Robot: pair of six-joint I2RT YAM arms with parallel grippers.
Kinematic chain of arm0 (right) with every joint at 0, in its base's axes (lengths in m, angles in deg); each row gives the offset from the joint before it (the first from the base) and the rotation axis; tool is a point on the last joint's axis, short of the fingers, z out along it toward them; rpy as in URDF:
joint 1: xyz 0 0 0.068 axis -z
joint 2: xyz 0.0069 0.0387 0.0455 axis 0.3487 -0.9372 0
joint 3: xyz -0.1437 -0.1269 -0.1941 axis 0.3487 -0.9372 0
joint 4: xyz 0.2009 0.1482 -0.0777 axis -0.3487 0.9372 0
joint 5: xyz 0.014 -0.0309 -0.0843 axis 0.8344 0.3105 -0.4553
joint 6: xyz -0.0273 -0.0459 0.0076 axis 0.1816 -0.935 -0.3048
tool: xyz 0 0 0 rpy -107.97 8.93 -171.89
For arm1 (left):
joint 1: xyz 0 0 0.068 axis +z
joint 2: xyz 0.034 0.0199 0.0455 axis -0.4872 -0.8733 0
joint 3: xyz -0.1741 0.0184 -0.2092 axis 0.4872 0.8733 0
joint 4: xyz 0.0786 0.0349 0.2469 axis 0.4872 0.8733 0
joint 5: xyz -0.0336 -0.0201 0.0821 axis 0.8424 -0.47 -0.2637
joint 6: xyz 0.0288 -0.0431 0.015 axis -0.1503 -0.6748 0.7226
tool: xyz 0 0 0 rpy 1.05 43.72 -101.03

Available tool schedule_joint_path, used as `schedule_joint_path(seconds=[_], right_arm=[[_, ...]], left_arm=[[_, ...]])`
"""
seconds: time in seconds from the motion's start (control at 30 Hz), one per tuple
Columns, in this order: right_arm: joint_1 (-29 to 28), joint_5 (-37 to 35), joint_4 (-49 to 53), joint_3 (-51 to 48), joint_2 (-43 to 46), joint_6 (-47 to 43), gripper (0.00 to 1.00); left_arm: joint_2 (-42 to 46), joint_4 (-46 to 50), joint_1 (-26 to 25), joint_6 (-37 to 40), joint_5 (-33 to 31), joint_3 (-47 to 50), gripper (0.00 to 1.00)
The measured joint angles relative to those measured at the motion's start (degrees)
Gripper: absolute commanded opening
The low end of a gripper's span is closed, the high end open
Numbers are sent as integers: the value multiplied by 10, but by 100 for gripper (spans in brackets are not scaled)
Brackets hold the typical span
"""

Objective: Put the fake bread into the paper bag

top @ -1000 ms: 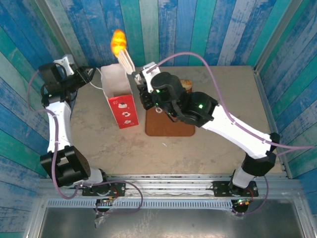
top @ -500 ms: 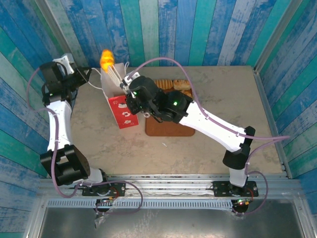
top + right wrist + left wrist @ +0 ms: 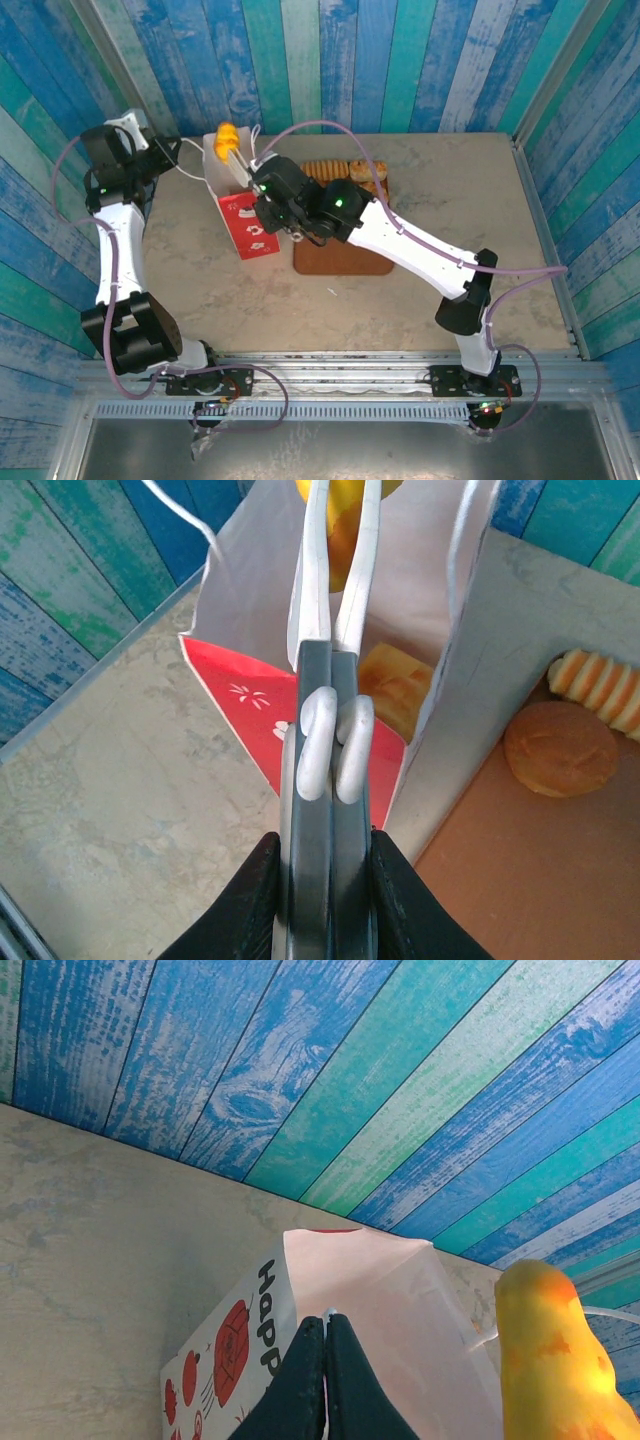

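The bag (image 3: 250, 228), white above and red below, stands open left of centre in the top view, with a golden piece (image 3: 395, 695) already inside. A yellow pastry (image 3: 228, 135) hangs at its mouth, perhaps just dipping in. A round bun (image 3: 560, 748) and braided loaf (image 3: 600, 685) lie to its right.

**A:** What is the paper bag (image 3: 250, 590) made of?
**B:** Matt paper, faintly creased, white above and printed red below, with thin white cord handles.
**A:** And the fake bread (image 3: 550, 1360)?
**B:** It looks like smooth plastic, golden-yellow with a glossy sheen. The bun (image 3: 560, 748) is duller and finely grained.
**A:** The tray (image 3: 500, 880)?
**B:** Flat, brown and matt.
**A:** The jaws?
**B:** The right gripper (image 3: 340, 520) holds tongs with smooth white plastic jaws. The left gripper (image 3: 325, 1325) has matt black ones.
**A:** The surroundings?
**B:** The worktop (image 3: 200, 270) is matt, mottled beige, like stone. The wall planks (image 3: 350, 60) are rough, weathered painted wood.
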Motion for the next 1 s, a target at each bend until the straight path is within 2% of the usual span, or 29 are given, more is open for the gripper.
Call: schedule_joint_path(seconds=[0.27,0.4,0.77,1.0], right_arm=[[23,29,1,2,-16,13,4],[25,41,0,7,-32,16,8],[26,57,0,14,-43,21,37],[26,57,-1,14,-43,21,44]], left_arm=[[0,0,0,1,0,0,0],[0,0,0,1,0,0,0],[0,-1,0,1,0,0,0],[0,-1,0,1,0,0,0]])
